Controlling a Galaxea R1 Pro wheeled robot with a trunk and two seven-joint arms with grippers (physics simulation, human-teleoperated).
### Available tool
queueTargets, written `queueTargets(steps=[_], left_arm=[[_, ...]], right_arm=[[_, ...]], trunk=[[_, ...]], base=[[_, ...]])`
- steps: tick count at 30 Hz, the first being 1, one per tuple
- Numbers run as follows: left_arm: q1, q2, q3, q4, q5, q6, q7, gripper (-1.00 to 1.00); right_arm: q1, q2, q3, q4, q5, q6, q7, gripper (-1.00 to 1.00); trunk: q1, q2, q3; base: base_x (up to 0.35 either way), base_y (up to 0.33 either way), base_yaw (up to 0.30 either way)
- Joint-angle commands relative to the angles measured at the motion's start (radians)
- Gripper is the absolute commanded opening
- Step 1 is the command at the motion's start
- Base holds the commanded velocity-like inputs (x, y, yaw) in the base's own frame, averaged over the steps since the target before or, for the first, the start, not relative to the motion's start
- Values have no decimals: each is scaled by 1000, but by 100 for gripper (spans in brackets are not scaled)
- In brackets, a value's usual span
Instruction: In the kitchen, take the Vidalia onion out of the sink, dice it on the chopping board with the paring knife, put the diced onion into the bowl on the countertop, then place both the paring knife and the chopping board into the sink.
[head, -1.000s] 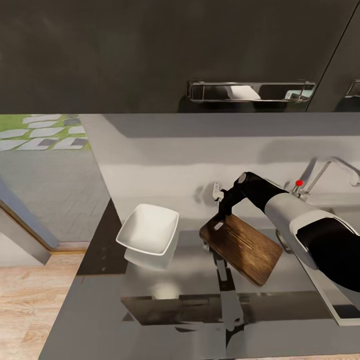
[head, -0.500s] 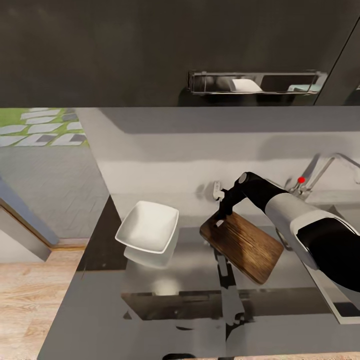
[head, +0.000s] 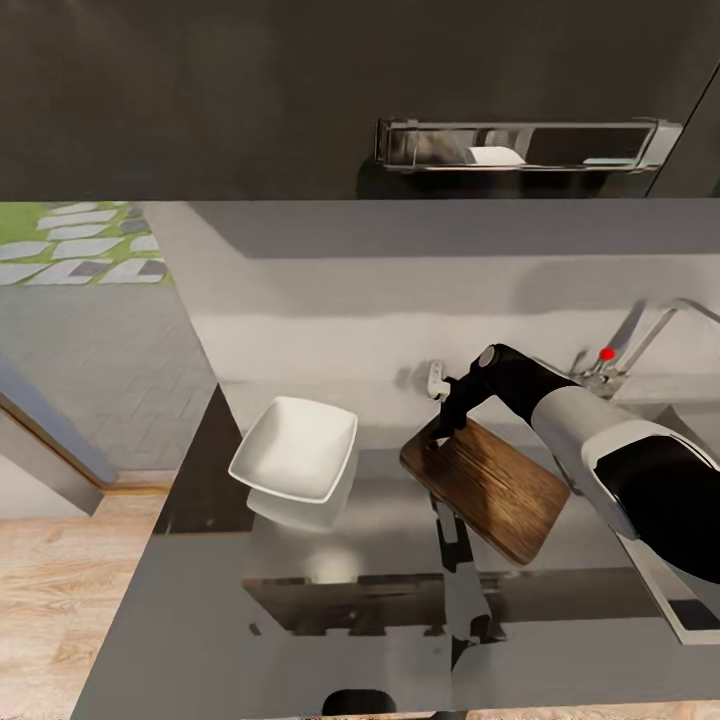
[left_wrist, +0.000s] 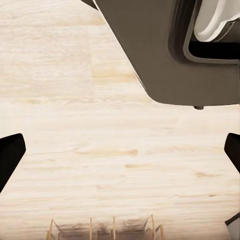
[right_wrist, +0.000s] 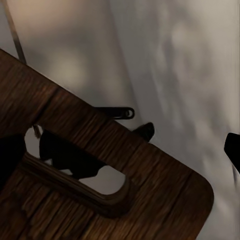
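Right gripper (head: 441, 425) sits at the handle-hole end of the chopping board (head: 487, 487), which lies between the bowl (head: 295, 450) and the sink (head: 690, 415), but whether it grips is unclear, so it should hold firmly before lifting.

Soft, even light is cast across the scene, and the countertop (head: 330, 610) is rendered mirror-glossy with pale glare patches. Dark cabinets are left dim. The chopping board (right_wrist: 150, 190) is seen slightly blurred, perhaps from closeness, above smeared grey reflections.
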Motion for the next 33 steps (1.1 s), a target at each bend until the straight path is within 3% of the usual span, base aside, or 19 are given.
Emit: queueTargets(steps=[1,33], left_arm=[[-1,0,0,2,1,-6,-3,100],[-1,-2,0,2,1,-6,-3,100]], right_arm=[[0,0,-4,-3,3,10,3,100],[0,1,-3,-1,3,10,-2,100]], trunk=[[0,-2,-3],[0,-2,-54]], base=[[0,0,0],[0,0,0]])
